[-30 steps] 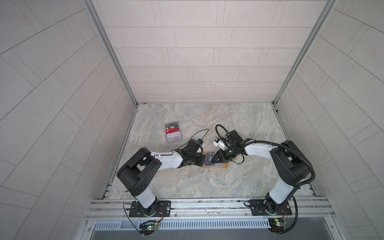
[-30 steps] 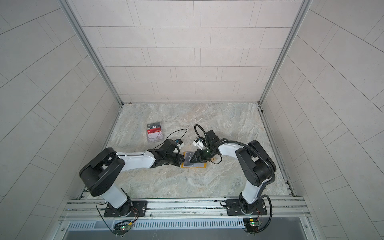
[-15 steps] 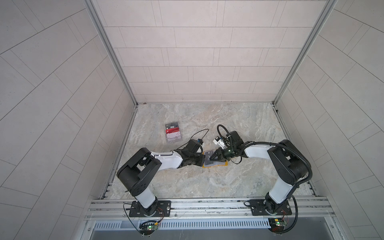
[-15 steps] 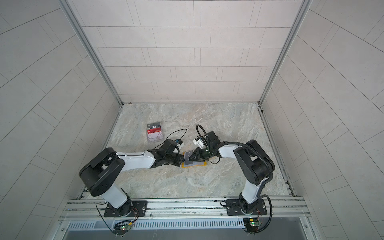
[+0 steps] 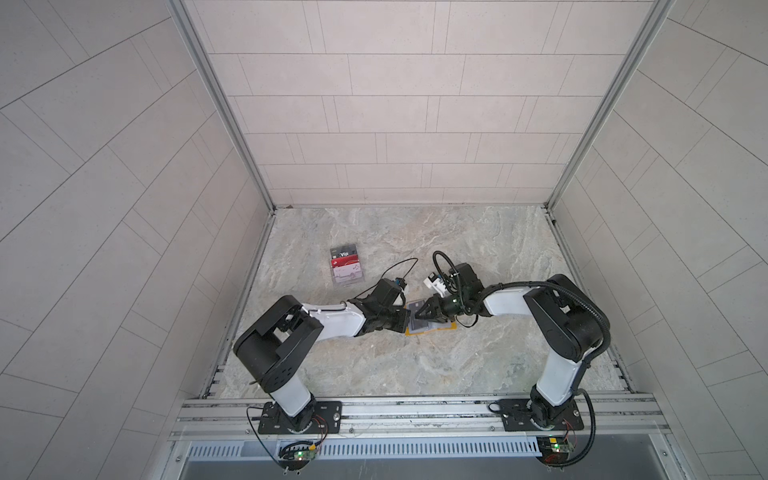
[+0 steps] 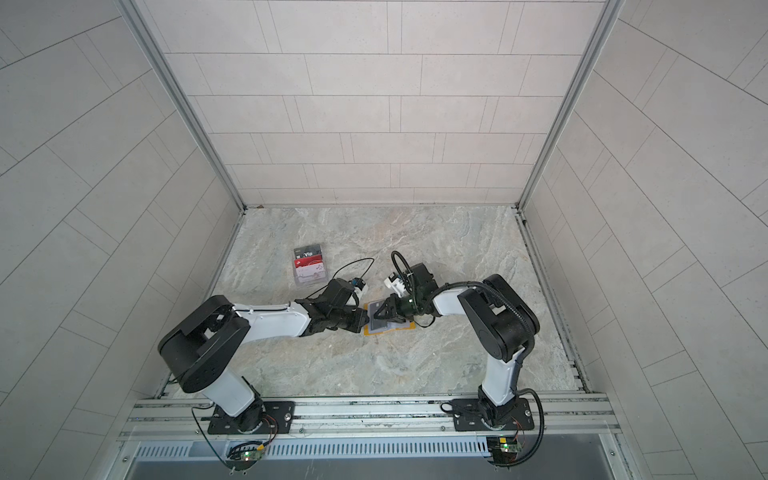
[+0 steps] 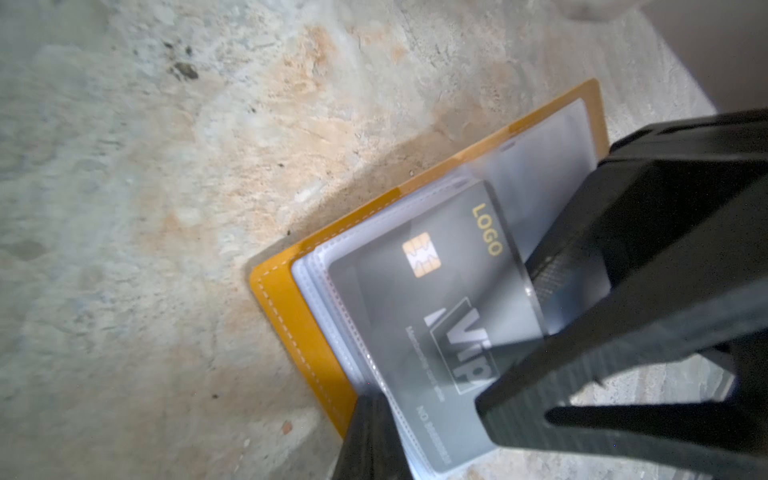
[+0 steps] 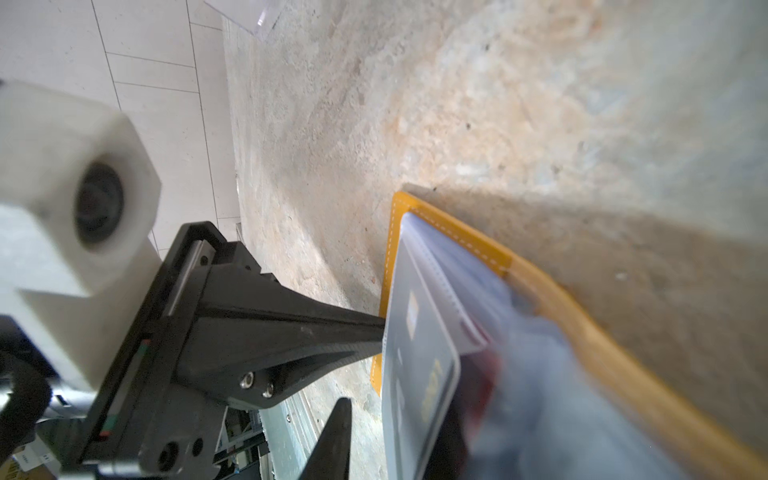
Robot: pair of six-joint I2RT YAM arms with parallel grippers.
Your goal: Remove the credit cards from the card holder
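A clear plastic tiered stand (image 5: 348, 283) (image 6: 311, 281) sits furthest left on the marbled grey-beige tabletop (image 5: 415, 365). It shows three thin cards in steps: a dark grey card lettered "Vip" (image 5: 344, 252), a red card (image 5: 345, 262) and a white card (image 5: 348, 272).

In front of it, the left arm (image 5: 332, 322) reaches low across the tabletop. The left jaws are closed, their fingertips (image 8: 370, 332) meeting on one edge of a raised sleeve page.

That page belongs to the mustard-yellow booklet-style card holder (image 5: 436, 331) (image 6: 400, 329). It lies open between the two arms, apart from the stand, with its stitched cover (image 7: 291, 316) flat on the tabletop and its clear plastic sleeves fanned upward. The front sleeve contains a dark grey credit card (image 7: 436, 311) with a gold chip, gold "LOGO" and silver "VIP".

The right arm (image 5: 507, 301) comes in from the right. The right jaws stand narrow at the page's opposite edge. One finger (image 7: 602, 365) lies over the card's face, the other shows through the plastic behind. I cannot tell whether they pinch it.
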